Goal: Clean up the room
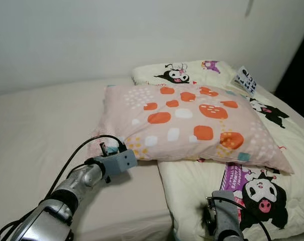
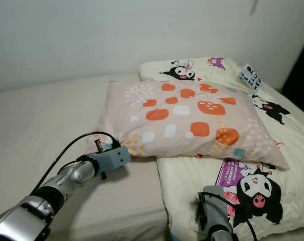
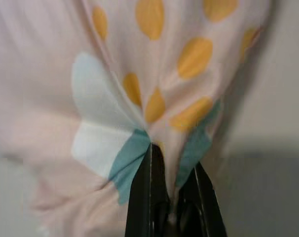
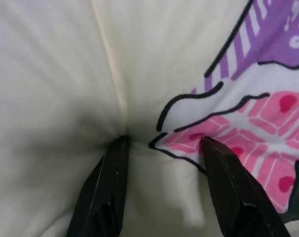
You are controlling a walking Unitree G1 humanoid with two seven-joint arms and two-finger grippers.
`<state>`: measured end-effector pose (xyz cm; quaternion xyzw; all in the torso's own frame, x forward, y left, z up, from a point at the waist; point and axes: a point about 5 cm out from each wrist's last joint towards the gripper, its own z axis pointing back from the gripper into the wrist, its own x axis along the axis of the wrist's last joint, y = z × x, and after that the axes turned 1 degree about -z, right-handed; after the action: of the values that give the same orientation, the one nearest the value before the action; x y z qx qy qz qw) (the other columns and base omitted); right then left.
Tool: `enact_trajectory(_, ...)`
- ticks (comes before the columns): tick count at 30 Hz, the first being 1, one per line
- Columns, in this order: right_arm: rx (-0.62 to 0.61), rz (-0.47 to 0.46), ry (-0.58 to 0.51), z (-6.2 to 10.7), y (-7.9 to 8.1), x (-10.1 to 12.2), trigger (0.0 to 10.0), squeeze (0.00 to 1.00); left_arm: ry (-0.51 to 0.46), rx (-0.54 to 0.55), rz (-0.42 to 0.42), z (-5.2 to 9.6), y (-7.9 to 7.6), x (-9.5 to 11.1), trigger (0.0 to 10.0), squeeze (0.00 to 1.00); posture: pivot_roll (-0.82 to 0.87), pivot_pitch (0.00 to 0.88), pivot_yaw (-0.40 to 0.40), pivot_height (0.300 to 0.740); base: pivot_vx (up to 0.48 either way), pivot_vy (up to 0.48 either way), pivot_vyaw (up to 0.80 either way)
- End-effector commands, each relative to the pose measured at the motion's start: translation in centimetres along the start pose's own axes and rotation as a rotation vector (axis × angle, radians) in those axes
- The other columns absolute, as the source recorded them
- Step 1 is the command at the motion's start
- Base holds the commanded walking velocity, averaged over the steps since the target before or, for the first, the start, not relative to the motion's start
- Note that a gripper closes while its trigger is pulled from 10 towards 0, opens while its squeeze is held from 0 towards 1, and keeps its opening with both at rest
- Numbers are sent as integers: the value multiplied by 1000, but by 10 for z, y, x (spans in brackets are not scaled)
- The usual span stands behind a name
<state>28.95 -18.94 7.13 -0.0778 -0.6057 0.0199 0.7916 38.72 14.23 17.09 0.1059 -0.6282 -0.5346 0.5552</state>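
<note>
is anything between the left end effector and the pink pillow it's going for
Nothing visible. The left end effector is already shut on the pink pillow, pinching its near corner fabric. The right end effector is open, pressing the cartoon-print quilt.

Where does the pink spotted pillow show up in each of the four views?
Left eye view: pink pillow at centre, lying across the cartoon quilt, its near corner at the left claw.
Right eye view: same pillow at centre.
Left wrist view: the corner pinched between the shut fingers.
Right wrist view: not in it; open right claw pressed on the quilt.
Shared landmark: the teal patch at the pinched corner.
</note>
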Motion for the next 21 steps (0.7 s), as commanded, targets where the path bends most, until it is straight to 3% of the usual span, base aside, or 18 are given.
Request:
enact_trajectory(1, 26, 1, 23, 0, 5, -7, 10000, 0, -25, -153, 30, 5, -19, -4, 0, 0, 5, 279, 35, 575, 0, 0, 0)
enact_trajectory(4, 34, -1, 9, -4, 6, -3, 10000, 0, -126, -242, 134, 18, -17, 13, 0, 0, 9, 273, 29, 575, 0, 0, 0)
enact_trajectory(9, 38, -1, 2, -7, 7, -1, 10000, 0, -181, -277, 160, 26, -13, 22, 0, 0, 16, 269, 26, 575, 0, 0, 0)
enact_trajectory(14, 55, -1, -13, -10, 10, 3, 10000, 0, -271, -325, 232, 36, 9, 41, 0, 0, 19, 265, 23, 575, 0, 0, 0)
enact_trajectory(16, 64, 0, -21, -12, 11, 4, 10000, 0, -307, -437, 261, 46, 14, 49, 0, 0, 19, 265, 23, 575, 0, 0, 0)
enact_trajectory(17, 67, 0, -24, -13, 11, 5, 10000, 0, -295, -578, 220, 58, 9, 49, 0, 0, 19, 264, 25, 575, 0, 0, 0)
enact_trajectory(18, 67, 0, -24, -13, 11, 5, 10000, 0, -295, -578, 220, 58, 9, 49, 0, 0, 19, 264, 25, 575, 0, 0, 0)
enact_trajectory(19, 72, 1, -29, -14, 12, 6, 10000, 0, -247, -779, 193, 78, -1, 50, 0, 0, 19, 264, 26, 575, 0, 0, 0)
enact_trajectory(21, 73, 1, -32, -15, 12, 7, 10000, 0, -221, -884, 204, 90, -9, 50, 0, 0, 23, 265, 30, 575, 0, 0, 0)
